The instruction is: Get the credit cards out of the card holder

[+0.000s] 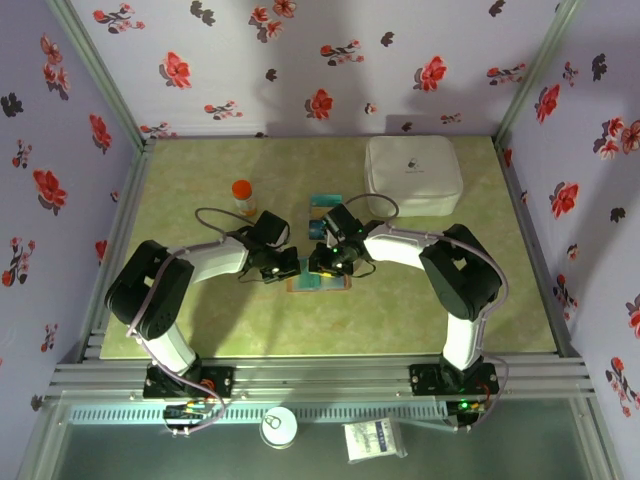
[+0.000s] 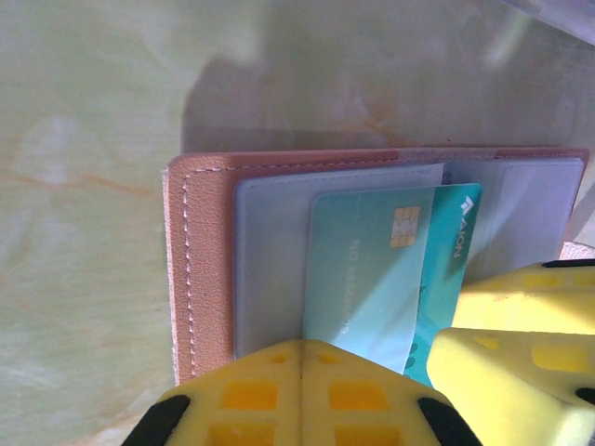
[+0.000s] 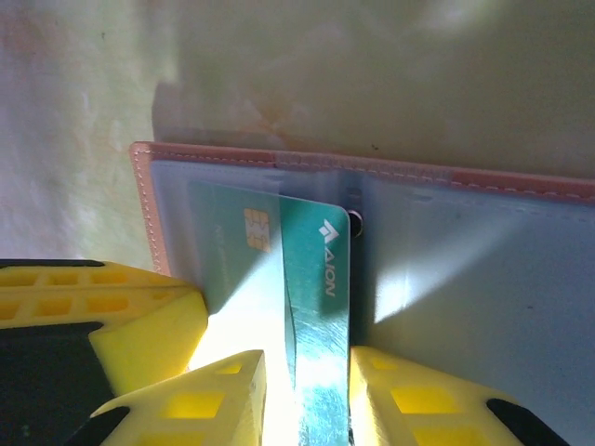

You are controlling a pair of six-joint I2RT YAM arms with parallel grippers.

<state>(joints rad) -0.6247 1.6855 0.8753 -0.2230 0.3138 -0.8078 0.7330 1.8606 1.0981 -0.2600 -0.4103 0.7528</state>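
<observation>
The tan card holder point(image 1: 318, 285) lies open and flat on the green table, its grey-blue panels up point(image 2: 200, 269) point(image 3: 483, 279). A teal credit card point(image 2: 372, 269) point(image 3: 321, 279) sticks partway out of the left panel's clear sleeve. My left gripper point(image 2: 299, 348) is shut, its tips pressing down on that panel beside the card. My right gripper point(image 3: 307, 372) has its jaws partly apart, straddling the card's bare strip; one finger point(image 3: 223, 390) rests on the sleeve and the other point(image 3: 409, 400) sits at the card's edge. Two more credit cards point(image 1: 322, 203) point(image 1: 316, 229) lie on the table behind the grippers.
A big white rounded box point(image 1: 413, 173) stands at the back right. A small orange-capped bottle point(image 1: 243, 195) stands at the back left of the grippers. Flowered walls close the table on three sides.
</observation>
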